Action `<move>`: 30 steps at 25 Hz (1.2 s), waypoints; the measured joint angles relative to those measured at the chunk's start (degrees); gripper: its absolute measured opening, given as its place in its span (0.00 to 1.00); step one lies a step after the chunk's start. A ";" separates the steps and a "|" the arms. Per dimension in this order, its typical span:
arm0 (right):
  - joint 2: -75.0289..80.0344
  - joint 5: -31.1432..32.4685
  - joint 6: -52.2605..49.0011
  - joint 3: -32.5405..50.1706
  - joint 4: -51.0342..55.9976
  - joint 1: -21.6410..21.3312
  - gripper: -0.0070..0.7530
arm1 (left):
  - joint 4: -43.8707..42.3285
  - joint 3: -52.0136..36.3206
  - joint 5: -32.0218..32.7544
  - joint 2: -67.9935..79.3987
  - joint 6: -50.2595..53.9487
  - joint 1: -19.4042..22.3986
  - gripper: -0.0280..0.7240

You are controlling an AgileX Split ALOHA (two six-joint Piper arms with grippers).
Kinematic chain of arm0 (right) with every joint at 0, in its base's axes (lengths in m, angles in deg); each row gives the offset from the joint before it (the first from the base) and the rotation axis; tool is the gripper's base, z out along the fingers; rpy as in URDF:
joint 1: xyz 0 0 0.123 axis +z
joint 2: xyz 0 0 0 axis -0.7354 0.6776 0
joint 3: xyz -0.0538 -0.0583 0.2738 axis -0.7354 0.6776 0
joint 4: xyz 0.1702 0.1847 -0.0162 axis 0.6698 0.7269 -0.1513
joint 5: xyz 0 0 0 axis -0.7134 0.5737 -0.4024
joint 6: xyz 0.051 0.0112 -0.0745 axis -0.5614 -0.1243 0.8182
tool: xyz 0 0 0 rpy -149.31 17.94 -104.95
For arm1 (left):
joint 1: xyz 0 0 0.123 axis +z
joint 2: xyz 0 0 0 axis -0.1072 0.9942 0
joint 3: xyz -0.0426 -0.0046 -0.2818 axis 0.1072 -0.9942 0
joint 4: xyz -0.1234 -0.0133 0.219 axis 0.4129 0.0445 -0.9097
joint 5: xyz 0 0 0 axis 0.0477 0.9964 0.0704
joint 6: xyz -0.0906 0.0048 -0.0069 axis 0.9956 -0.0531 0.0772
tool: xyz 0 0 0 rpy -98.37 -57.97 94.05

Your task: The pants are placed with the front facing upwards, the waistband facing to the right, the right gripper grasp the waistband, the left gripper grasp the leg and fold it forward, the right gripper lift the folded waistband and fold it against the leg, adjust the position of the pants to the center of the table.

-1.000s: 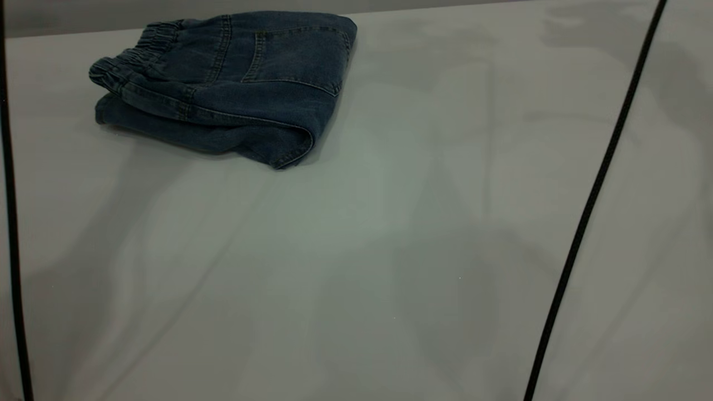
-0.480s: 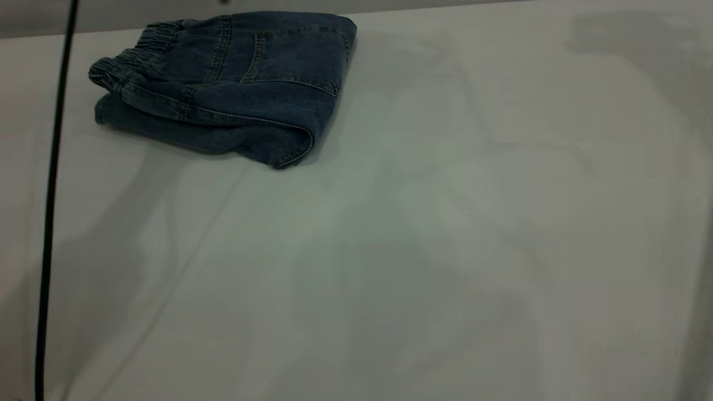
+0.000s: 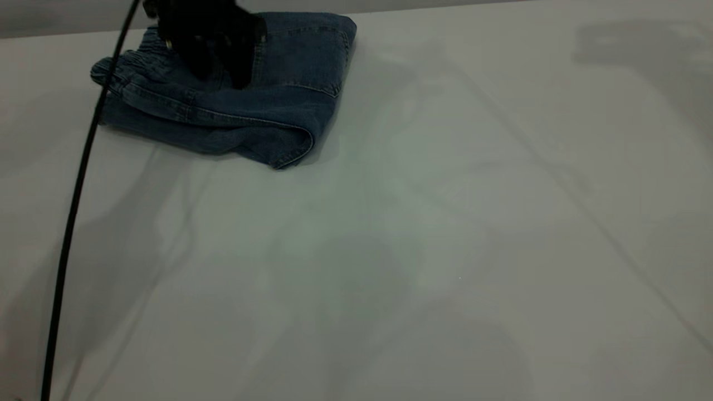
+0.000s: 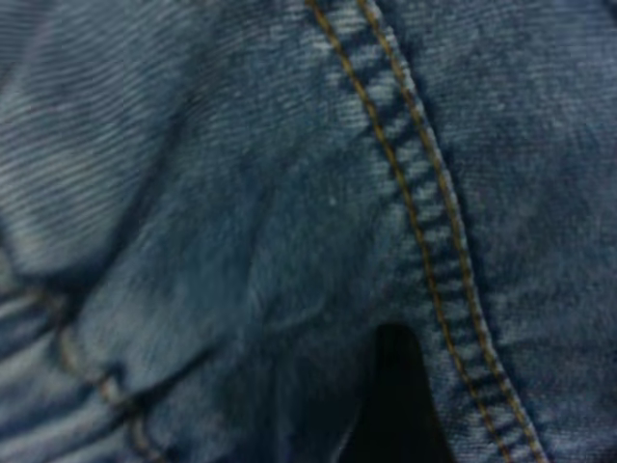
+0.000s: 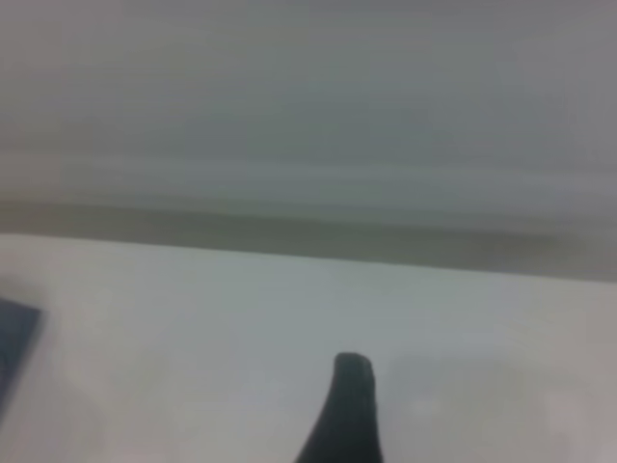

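Observation:
The blue denim pants [image 3: 262, 106] lie folded into a compact stack at the far left of the white table [image 3: 401, 234]. Their ruched waistband [image 3: 120, 69] shows at the stack's left end. My left gripper [image 3: 220, 75] has come down on top of the stack beside the waistband; its two black fingers stand apart, open, tips against the denim. In the left wrist view denim with tan stitching [image 4: 424, 241] fills the picture, with one dark fingertip [image 4: 395, 405] on it. My right gripper [image 5: 347, 410] hovers over bare table, away from the pants; a corner of blue [image 5: 14, 338] shows at that view's edge.
A black cable [image 3: 72, 223] hangs from the left arm and crosses the left side of the table down to the front edge. The table's back edge [image 3: 445, 6] runs just behind the pants.
The left gripper has dropped into view from above onto the folded pants, and its cable has swung rightward. The cable at the right side a second ago has left the view. The pants have not moved.

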 joint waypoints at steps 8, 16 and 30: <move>-0.63 0.00 0.00 0.00 0.00 0.00 0.78 | 3.84 0.18 -0.26 2.05 0.00 -0.02 0.69; -0.63 0.00 0.00 0.00 0.05 0.00 0.78 | 8.47 0.03 0.45 2.16 0.03 -5.05 0.70; -0.63 -0.05 0.00 0.00 0.05 0.00 0.78 | 9.28 -0.04 0.40 2.23 4.02 -17.07 0.70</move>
